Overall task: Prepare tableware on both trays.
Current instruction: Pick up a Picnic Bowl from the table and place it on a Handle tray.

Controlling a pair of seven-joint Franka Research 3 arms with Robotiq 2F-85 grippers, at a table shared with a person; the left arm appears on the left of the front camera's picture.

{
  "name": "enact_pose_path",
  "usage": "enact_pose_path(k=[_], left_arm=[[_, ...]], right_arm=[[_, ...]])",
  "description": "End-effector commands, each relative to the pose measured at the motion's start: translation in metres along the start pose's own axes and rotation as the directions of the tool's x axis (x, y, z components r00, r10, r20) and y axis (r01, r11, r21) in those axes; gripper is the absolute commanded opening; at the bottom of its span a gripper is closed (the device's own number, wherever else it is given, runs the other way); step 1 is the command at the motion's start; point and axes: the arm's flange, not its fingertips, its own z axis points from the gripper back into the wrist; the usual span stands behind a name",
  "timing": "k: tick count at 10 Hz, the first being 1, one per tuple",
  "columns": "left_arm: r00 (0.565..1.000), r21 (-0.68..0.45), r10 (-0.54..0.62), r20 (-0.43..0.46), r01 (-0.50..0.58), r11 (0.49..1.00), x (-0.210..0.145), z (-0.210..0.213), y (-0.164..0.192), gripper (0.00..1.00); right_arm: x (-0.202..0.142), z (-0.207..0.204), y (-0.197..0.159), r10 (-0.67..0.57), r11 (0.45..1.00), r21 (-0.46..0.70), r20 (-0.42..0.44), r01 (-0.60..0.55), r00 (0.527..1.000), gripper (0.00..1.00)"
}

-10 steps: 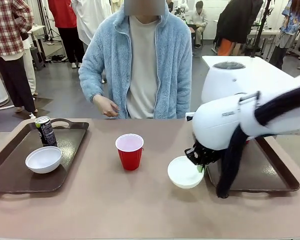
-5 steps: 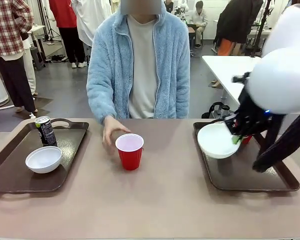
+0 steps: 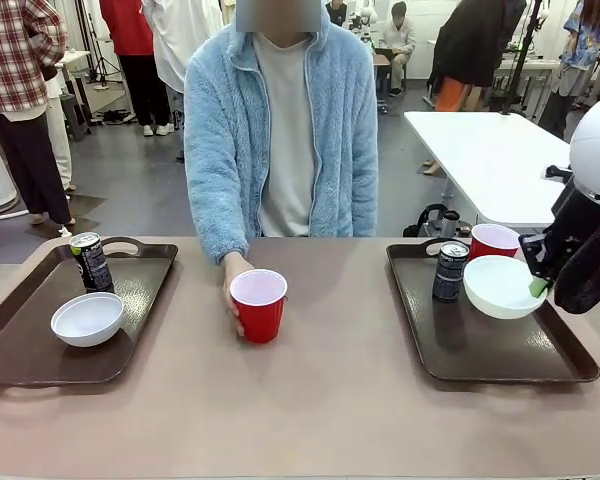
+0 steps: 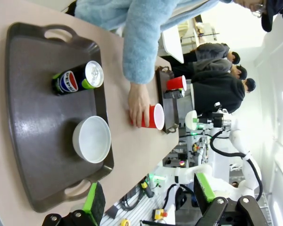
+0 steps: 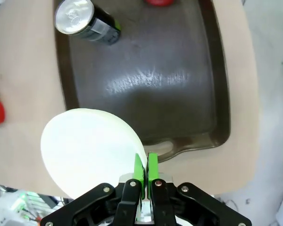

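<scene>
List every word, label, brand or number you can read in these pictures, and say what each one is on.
Left tray's can: a red, white and blue round logo on its side, no letters legible.
The same can in the front view: pale print, too small to read.
Right tray's can: label too blurred to read.
Red cups, white bowls, trays: no print visible.

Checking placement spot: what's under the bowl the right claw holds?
The bowl, pinched by its rim in the right claw, hangs over the right tray, bare there. The can stands beside; the bowl covers the cup's base.
</scene>
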Motion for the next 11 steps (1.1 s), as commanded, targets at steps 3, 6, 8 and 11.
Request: enact_pose_path(k=[3,6,8,11], left_arm=[[1.000,-0.002,-0.005,0.003,0.005,1.000,0.000,0.001,-0.002,1.00],[1.000,-0.002,-0.005,0.003,0.005,1.000,0.000,0.001,-0.002,1.00],[1.000,-0.002,-0.005,0.003,0.005,1.000,0.000,0.001,-0.002,1.00],[1.000,-0.002,-0.005,0.003,0.005,1.000,0.000,0.001,-0.002,1.00]], right_arm=[[0.001,-0.072,0.006,0.021,1.000,0.002,-0.034,-0.021,0.999,0.00],[0.004,-0.107,0.009,0.014,1.000,0.011,-0.058,-0.013,0.998,0.00],[0.005,-0.117,0.011,0.021,1.000,0.007,-0.067,-0.021,0.998,0.00],[0.002,-0.112,0.018,0.036,0.999,0.007,-0.064,-0.035,0.997,0.41]])
